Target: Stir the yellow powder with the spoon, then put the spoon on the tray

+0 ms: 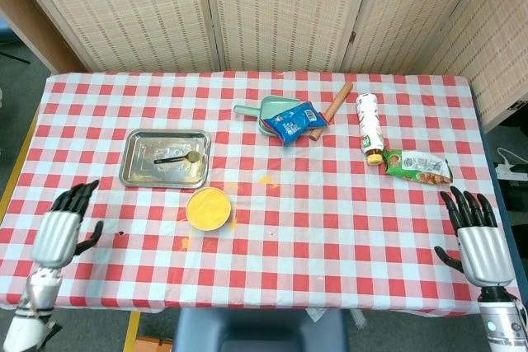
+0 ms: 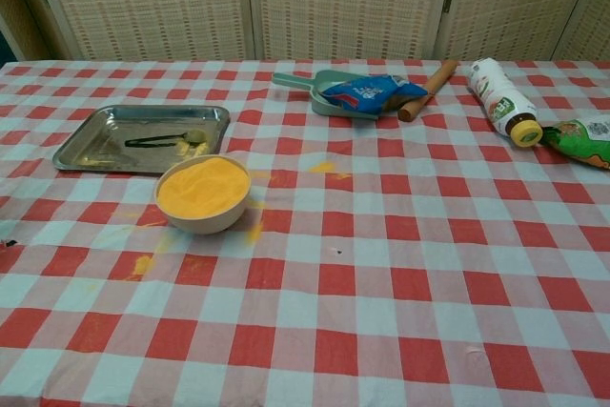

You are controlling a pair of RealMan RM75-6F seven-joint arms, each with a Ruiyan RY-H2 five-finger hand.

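Head view, near edge of the checked table [image 1: 330,237]: the robot's left hand [image 1: 59,232] is raised above the near left corner and its right hand [image 1: 477,241] above the near right, both released, fingers spread and holding nothing. Farther in, left of centre, a white bowl of yellow powder [image 1: 208,208] stands on the cloth with spilled yellow flecks [image 2: 143,263] around it. Just beyond the bowl, the metal tray [image 1: 136,172] holds the spoon [image 1: 175,158], lying flat with its bowl end to the right and traces of powder beside it. At right, a green snack packet [image 1: 417,165] lies next to a toppled bottle [image 1: 370,126]. Farthest back, near the middle, a blue packet [image 1: 294,122] sits on a green scoop [image 1: 266,111], a wooden rolling pin [image 1: 332,108] alongside.
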